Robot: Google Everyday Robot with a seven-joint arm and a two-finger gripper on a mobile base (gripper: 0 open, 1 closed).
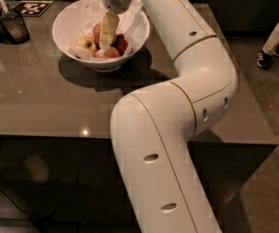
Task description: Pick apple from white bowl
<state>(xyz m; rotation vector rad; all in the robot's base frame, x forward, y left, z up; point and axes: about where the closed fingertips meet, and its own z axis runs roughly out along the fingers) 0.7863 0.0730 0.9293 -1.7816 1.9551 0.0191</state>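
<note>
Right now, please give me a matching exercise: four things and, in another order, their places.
1. beige robot gripper
2. small dark cup with a utensil
3. black-and-white square marker
4. dark shoe

a. floor, far right
b. inside the large glossy white bowl
c. flat on the grey table, far left
d. upright, left of the bowl

Pairs: 1-b; 2-d; 3-c; 4-a

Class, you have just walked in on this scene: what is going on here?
A white robot arm reaches across the grey table into the white bowl. Its gripper hangs down among the fruit, right over the red-orange apple; whether it touches it cannot be told. A yellow-green apple and a darker red apple lie beside it. All the fruit sits in the bowl. A dark cup stands nearby.
</note>
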